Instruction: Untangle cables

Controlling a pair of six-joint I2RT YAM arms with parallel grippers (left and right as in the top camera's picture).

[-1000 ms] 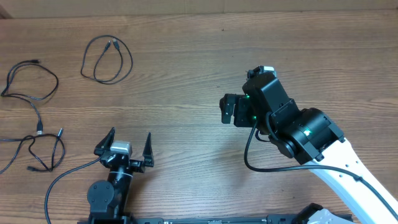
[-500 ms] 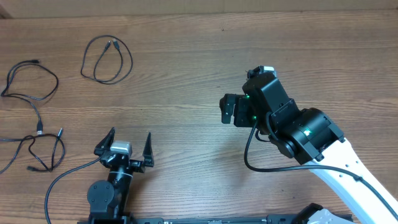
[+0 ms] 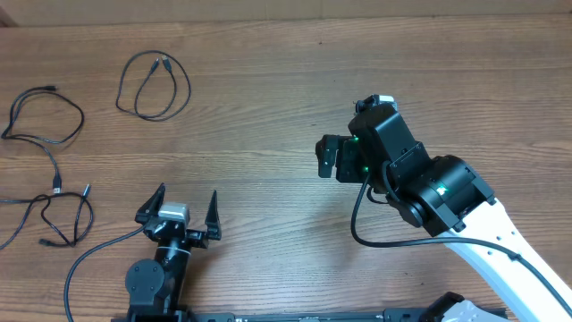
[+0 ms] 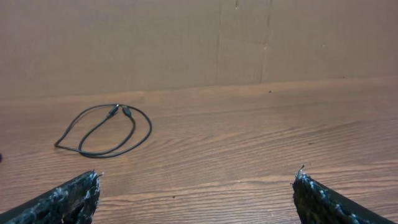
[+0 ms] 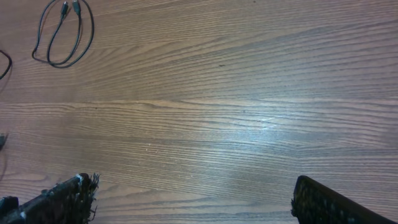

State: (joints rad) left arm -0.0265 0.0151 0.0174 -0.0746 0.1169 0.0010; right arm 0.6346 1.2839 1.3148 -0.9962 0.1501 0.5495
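While both arms hung over the wooden table (image 3: 268, 80), the left gripper (image 3: 187, 193) and right gripper (image 3: 327, 157) stood spread wide, holding nothing. The three cables lay at the table's left: a looped cable (image 3: 154, 87) farthest back, a second cable (image 3: 45, 125) near the edge, and a third cable (image 3: 54, 219) closest to the left gripper.

1. Looped cable (image 3: 148, 86) lies on the surface (image 3: 268, 72), back left.
2. Second cable (image 3: 80, 116) lies left of it, by the edge (partly cut off).
3. Third cable (image 3: 89, 217) lies nearer, left of the left arm (image 3: 156, 277).
4. Right arm (image 3: 429, 192) is well apart, in the right half.
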